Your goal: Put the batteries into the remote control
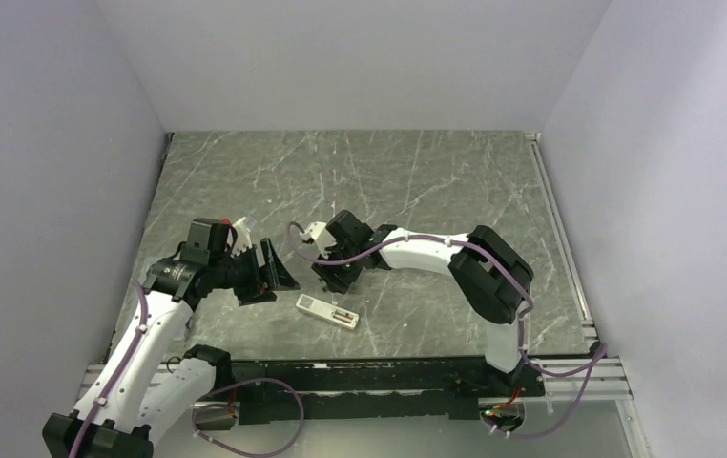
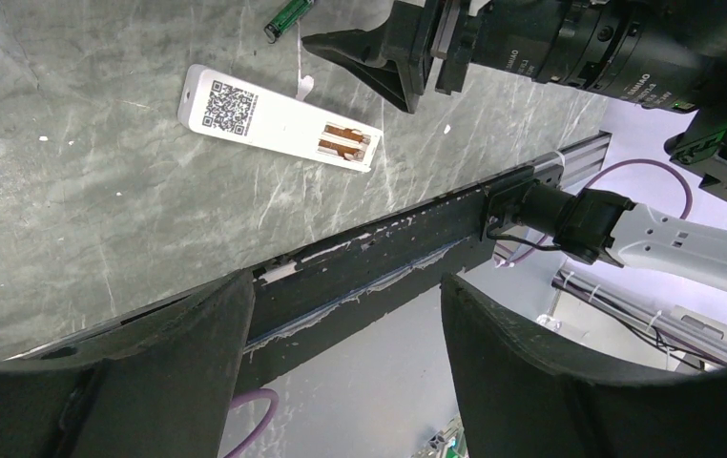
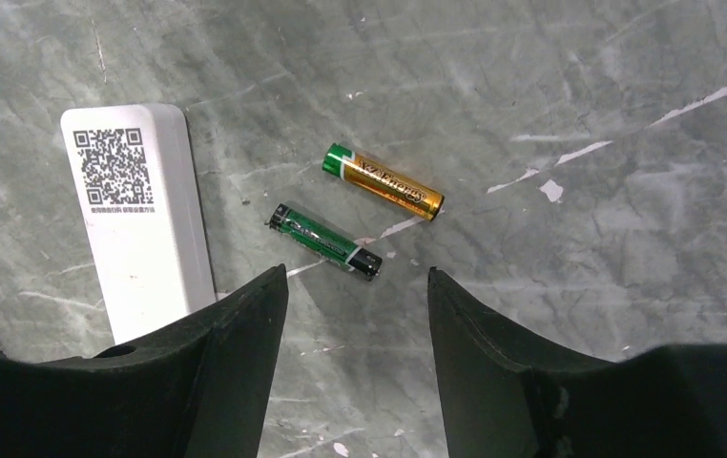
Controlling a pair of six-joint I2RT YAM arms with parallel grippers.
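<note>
The remote control [image 1: 326, 312] lies back up on the table, its QR label and open battery bay [image 2: 345, 143] showing; it also shows in the left wrist view [image 2: 279, 121] and the right wrist view [image 3: 140, 219]. The greenish battery [image 3: 324, 240] and the orange-gold battery [image 3: 384, 181] lie loose on the table just beside the remote; the green one shows in the left wrist view [image 2: 290, 14]. My right gripper [image 3: 355, 277] is open and empty, just above the green battery; its body [image 1: 341, 262] hides both batteries from above. My left gripper [image 1: 274, 272] is open and empty, left of the remote.
The black rail [image 1: 369, 367] runs along the table's near edge, close below the remote. A metal rail [image 1: 560, 239] borders the right side. Grey walls enclose the marbled table [image 1: 388, 172] on three sides.
</note>
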